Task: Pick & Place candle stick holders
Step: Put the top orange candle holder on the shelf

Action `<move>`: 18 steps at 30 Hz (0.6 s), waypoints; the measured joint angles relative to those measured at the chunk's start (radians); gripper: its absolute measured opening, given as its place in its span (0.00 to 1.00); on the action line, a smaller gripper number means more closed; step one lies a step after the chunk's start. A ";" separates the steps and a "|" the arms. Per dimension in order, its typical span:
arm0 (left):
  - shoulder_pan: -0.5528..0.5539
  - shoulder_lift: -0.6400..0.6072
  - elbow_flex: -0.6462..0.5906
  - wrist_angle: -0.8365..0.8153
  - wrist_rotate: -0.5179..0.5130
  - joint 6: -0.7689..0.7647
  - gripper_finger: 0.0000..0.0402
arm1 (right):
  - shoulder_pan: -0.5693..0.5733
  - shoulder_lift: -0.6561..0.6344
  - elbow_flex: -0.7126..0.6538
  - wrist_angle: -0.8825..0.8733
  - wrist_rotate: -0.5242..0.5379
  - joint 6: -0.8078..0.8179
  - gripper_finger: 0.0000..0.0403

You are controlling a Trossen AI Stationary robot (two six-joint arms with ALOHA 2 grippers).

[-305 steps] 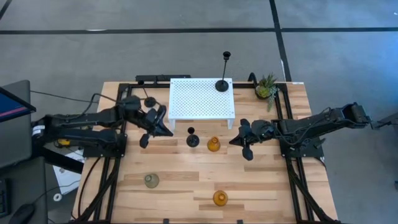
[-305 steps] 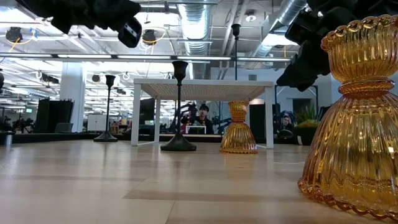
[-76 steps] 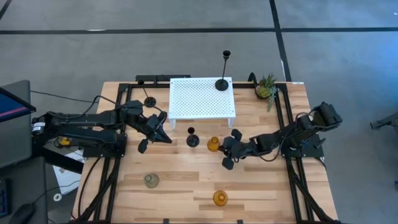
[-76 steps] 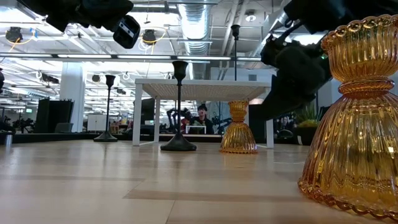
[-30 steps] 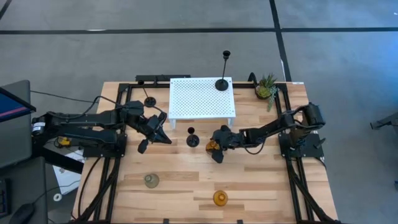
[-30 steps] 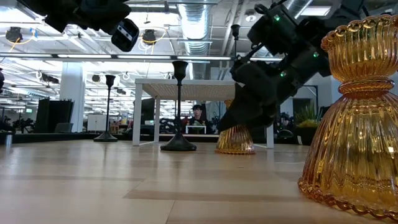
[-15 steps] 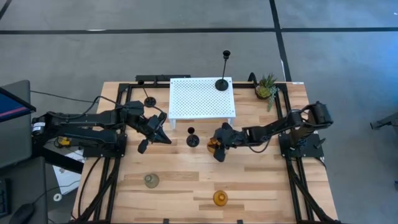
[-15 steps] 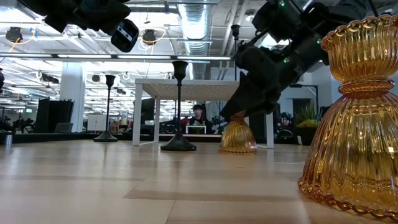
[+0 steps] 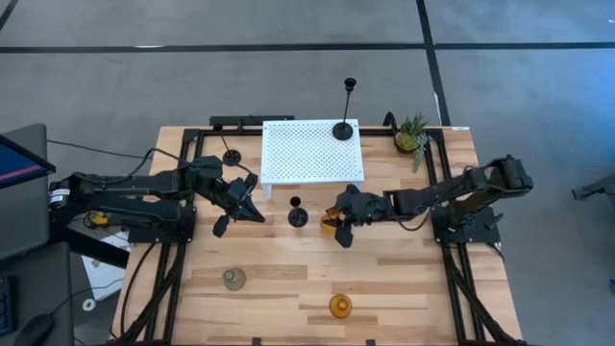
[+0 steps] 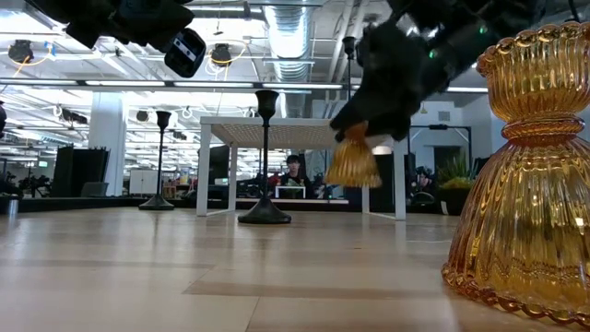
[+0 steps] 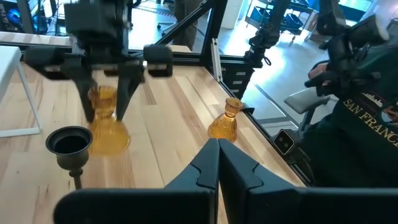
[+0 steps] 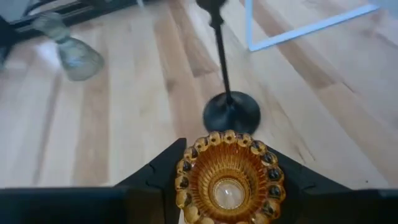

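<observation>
My right gripper (image 9: 337, 222) is shut on an amber glass candle stick holder (image 12: 229, 181) and carries it above the table's middle, in front of the white stand. A short black holder (image 9: 296, 214) stands on its round base just to its left. A tall black one (image 9: 343, 129) stands on the stand's far right corner. A third black one (image 9: 231, 155) stands left of the stand. A grey-green glass holder (image 9: 233, 279) and a second amber one (image 9: 339, 306) stand near the front edge. My left gripper (image 9: 259, 212) hovers shut, left of the short black holder, with nothing in it. My right gripper pinches the amber holder's upper cup (image 11: 103, 98) between its two fingers (image 11: 127, 87), one on each side. The fingers reach in from the table's right, slanting down. The holder hangs clear of the table, its flared base (image 10: 353, 167) lowest and slightly tipped.
The white perforated stand (image 9: 312, 152) sits at the far middle, and a small potted plant (image 9: 413, 135) at the far right corner. Black frame rails run along both table sides. A person in a dark green top (image 11: 364, 118) sits beyond the table's front edge.
My right gripper has taken hold of the amber holder, which stood on the table in front of the stand, and has raised it. The holder now hangs clear of the wood, slightly tipped.
</observation>
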 joint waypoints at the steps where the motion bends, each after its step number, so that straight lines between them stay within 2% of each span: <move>1: 0.000 0.000 0.000 0.000 0.000 0.000 0.01 | 0.000 -0.016 0.016 -0.034 -0.009 0.004 0.36; 9: 0.000 0.000 0.000 0.000 0.000 0.000 0.01 | 0.027 -0.104 0.243 -0.379 -0.025 -0.025 0.36; 14: 0.000 0.000 0.000 0.000 0.000 0.000 0.01 | -0.007 -0.110 0.395 -0.540 -0.024 -0.148 0.36; 18: 0.000 0.000 0.000 0.001 0.000 0.003 0.01 | -0.074 -0.103 0.463 -0.584 -0.023 -0.279 0.36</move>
